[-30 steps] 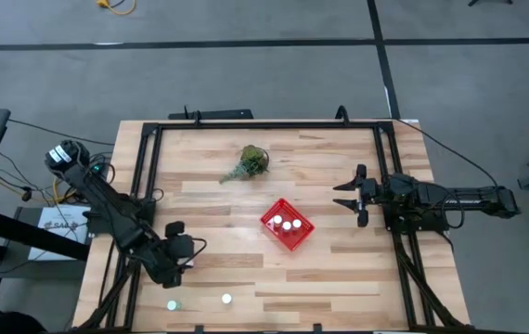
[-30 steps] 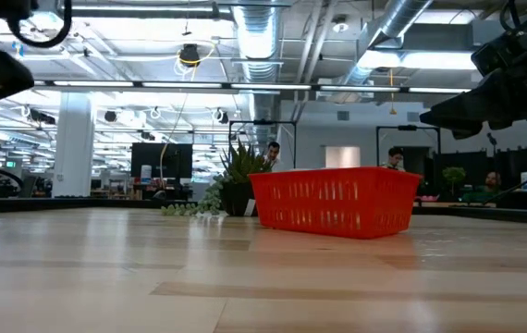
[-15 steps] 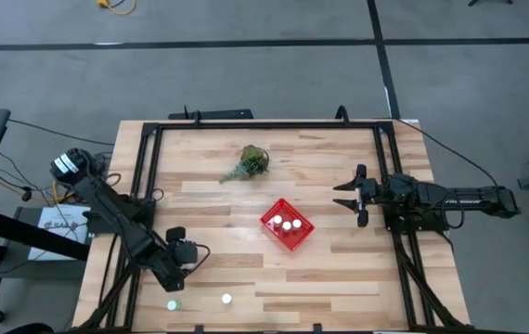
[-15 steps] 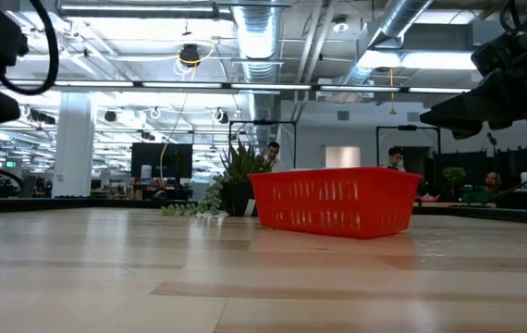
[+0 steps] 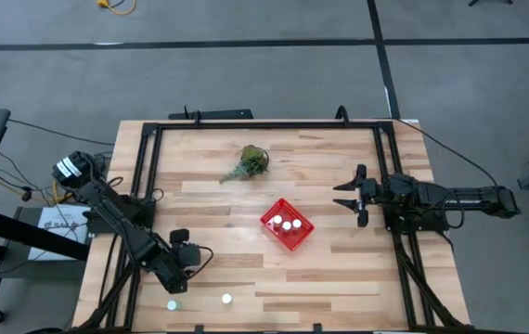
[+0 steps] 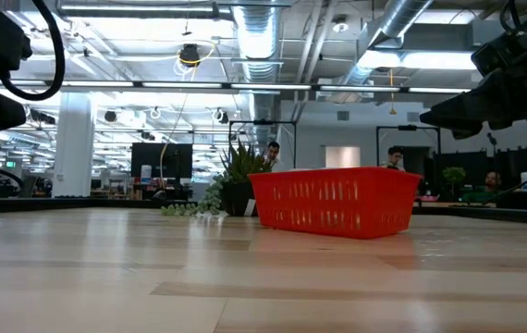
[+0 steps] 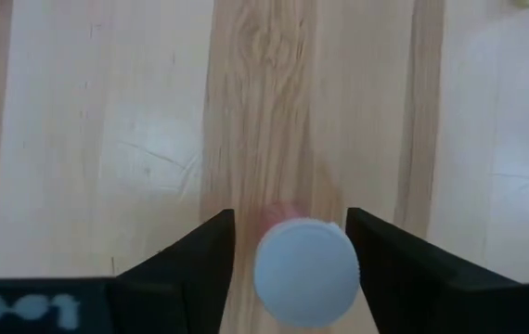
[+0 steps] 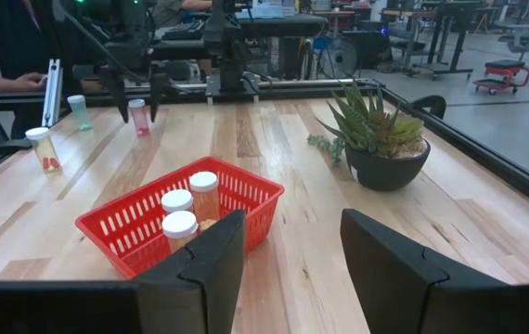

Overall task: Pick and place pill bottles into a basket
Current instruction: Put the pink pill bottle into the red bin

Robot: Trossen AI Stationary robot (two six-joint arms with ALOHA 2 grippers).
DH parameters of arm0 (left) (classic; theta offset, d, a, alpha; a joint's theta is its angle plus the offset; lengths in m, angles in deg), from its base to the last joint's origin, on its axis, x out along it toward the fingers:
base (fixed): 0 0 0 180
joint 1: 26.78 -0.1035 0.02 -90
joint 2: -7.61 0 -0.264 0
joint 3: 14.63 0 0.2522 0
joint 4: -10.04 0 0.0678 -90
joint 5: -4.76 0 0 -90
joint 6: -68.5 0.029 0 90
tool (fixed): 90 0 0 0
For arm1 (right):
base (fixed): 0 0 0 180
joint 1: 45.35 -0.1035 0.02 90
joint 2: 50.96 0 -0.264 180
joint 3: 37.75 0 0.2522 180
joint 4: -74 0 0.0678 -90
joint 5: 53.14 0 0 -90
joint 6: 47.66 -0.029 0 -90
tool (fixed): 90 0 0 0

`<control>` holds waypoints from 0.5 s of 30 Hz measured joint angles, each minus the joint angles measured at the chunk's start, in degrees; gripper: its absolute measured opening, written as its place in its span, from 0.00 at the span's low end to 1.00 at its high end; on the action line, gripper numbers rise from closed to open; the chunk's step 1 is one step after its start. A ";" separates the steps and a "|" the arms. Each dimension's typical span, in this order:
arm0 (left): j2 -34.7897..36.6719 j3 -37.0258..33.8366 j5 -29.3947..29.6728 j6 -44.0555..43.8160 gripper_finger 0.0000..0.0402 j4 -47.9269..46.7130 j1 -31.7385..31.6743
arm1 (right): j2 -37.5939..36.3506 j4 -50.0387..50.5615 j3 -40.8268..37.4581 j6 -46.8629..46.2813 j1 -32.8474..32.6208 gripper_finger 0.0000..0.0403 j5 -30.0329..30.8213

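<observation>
The red basket (image 5: 288, 225) stands near the table's middle with three white-capped pill bottles (image 5: 286, 224) upright in it. Two more bottles (image 5: 173, 304) (image 5: 226, 299) stand near the table's near edge. My left gripper (image 5: 193, 259) is open, pointing down at the near left. Its fingers stand on either side of another upright bottle (image 7: 304, 272), which is hidden under the gripper in the high view. That bottle also shows in the right wrist view (image 8: 140, 117). My right gripper (image 5: 348, 197) is open and empty, held level right of the basket. My left gripper's fingers (image 7: 211, 255) flank the bottle's white cap (image 7: 288, 278) from above. A strip of wood shows between the cap and one finger. The cap overlaps the other finger's edge, and I cannot tell whether they touch. The bottle stands upright on the table.
A green potted plant (image 5: 253, 161) sits at the far middle of the table. A black frame (image 5: 264, 125) runs along the table's edges. People show in the room beyond the table.
My left gripper has gone down toward the table top. My right gripper and the basket have kept still.
</observation>
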 joint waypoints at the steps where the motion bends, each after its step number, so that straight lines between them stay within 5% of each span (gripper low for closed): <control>1: 0.00 0.00 -0.01 0.00 0.45 -0.04 0.00 | -0.01 0.01 0.00 0.00 0.00 0.43 0.00; 10: 0.00 0.02 1.20 0.05 0.21 0.24 -0.44 | -0.01 0.00 0.00 0.00 0.01 0.43 0.00; 15: 0.00 0.02 3.07 3.28 0.21 2.02 -2.74 | -0.01 0.00 0.00 0.00 0.00 0.43 0.00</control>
